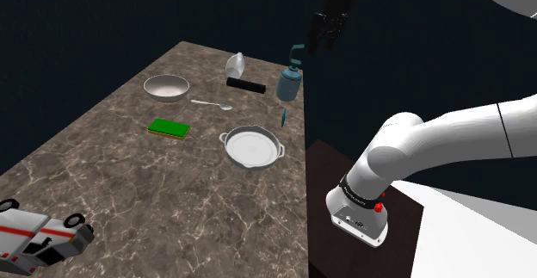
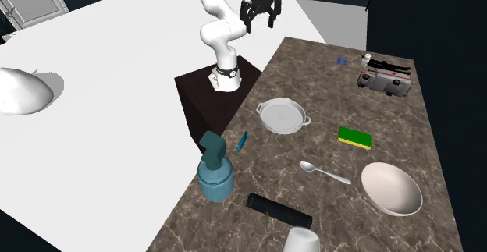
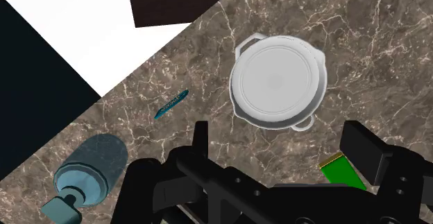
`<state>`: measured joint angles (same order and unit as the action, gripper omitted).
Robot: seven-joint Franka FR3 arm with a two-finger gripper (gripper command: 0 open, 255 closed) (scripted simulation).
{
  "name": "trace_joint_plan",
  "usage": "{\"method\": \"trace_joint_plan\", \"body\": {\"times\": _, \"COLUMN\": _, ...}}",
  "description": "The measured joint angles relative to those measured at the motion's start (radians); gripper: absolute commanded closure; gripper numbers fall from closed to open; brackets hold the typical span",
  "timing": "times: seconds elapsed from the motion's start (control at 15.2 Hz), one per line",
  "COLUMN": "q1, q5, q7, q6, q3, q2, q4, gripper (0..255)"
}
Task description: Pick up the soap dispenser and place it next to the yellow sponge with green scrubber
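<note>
The soap dispenser [image 1: 289, 80] is a teal-blue bottle with a darker pump head, standing upright near the counter edge closest to the stand; it also shows in the second exterior view [image 2: 214, 171] and the wrist view [image 3: 87, 174]. The yellow sponge with green top [image 1: 169, 128] [image 2: 356, 138] [image 3: 341, 172] lies flat mid-counter, beyond a round pan. My gripper [image 1: 325, 28] [image 2: 261, 12] [image 3: 281, 146] hangs high above the counter, up and to the right of the dispenser in the shoulder view. Its fingers [image 3: 364, 146] stand apart, open, with nothing between them.
A grey two-handled pan [image 1: 252, 146] sits between dispenser and sponge. A small teal sliver [image 1: 283, 115] lies by the dispenser. A bowl [image 1: 166, 87], spoon [image 1: 212, 104], black bar [image 1: 245, 83] and white cup [image 1: 235, 64] occupy the far end. A toy ambulance [image 1: 34, 233] sits at the near end.
</note>
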<state>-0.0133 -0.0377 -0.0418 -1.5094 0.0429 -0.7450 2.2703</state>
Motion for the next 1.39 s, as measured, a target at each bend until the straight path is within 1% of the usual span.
{"method": "trace_joint_plan", "body": {"times": 0.07, "q1": 0.0, "q5": 0.0, "q7": 0.0, "q6": 0.0, "q3": 0.0, "q2": 0.0, "q4": 0.0, "gripper": 0}}
{"method": "trace_joint_plan", "body": {"times": 0.2, "q1": -0.002, "q5": -0.018, "q7": 0.045, "q6": -0.027, "q3": 0.031, "q2": -0.008, "q4": 0.024, "gripper": 0}}
{"method": "trace_joint_plan", "body": {"times": 0.66, "q1": -0.01, "q5": -0.108, "q7": 0.303, "q6": -0.187, "q3": 0.212, "q2": 0.01, "q4": 0.099, "gripper": 0}}
{"method": "trace_joint_plan", "body": {"times": 0.99, "q1": 0.007, "q5": -0.141, "q7": 0.499, "q6": -0.32, "q3": 0.358, "q2": 0.106, "q4": 0.086, "gripper": 0}}
{"method": "trace_joint_plan", "body": {"times": 1.19, "q1": 0.03, "q5": -0.137, "q7": 0.62, "q6": -0.393, "q3": 0.447, "q2": 0.18, "q4": 0.058, "gripper": 0}}
{"method": "trace_joint_plan", "body": {"times": 1.39, "q1": 0.062, "q5": -0.113, "q7": 0.744, "q6": -0.457, "q3": 0.535, "q2": 0.257, "q4": 0.023, "gripper": 0}}
